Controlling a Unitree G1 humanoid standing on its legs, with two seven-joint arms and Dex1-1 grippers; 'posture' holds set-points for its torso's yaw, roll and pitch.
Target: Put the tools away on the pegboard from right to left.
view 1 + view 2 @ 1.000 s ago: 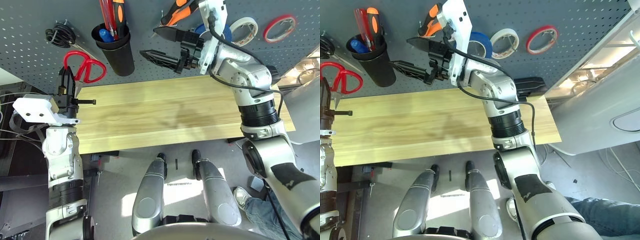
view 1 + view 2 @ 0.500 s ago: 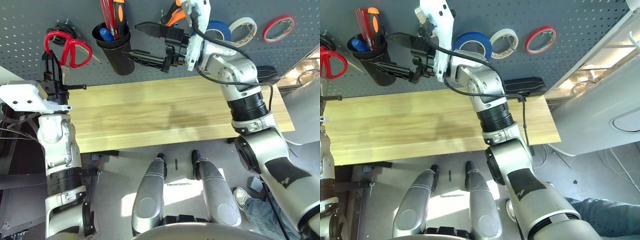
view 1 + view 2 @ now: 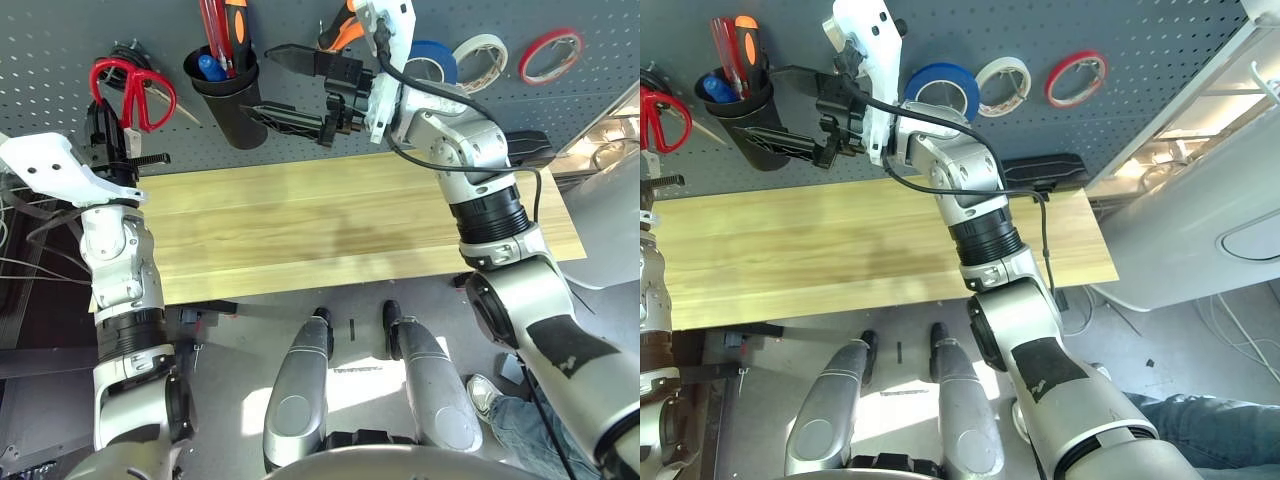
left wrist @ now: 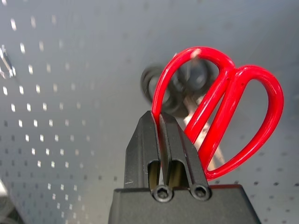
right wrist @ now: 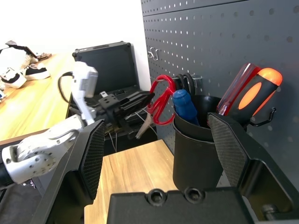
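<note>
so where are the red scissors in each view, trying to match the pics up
Left eye view: red scissors, upper left against the pegboard, above the left gripper.
Right eye view: cut off at the left edge.
Left wrist view: centre right, one handle loop pinched in the shut fingers.
Right wrist view: centre, beside the black cup.
Shared landmark: the black cup, right of the scissors in both eye views.

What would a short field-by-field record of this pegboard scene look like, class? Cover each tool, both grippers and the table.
scissors: red handles, pinched in the left gripper, held up against the pegboard
blue tape roll: hanging on the pegboard
pliers: orange-and-black handles, up on the pegboard, partly behind the right arm
blue-handled screwdriver: standing in the black cup
right gripper: open, empty, beside the cup
wooden table: bare
</note>
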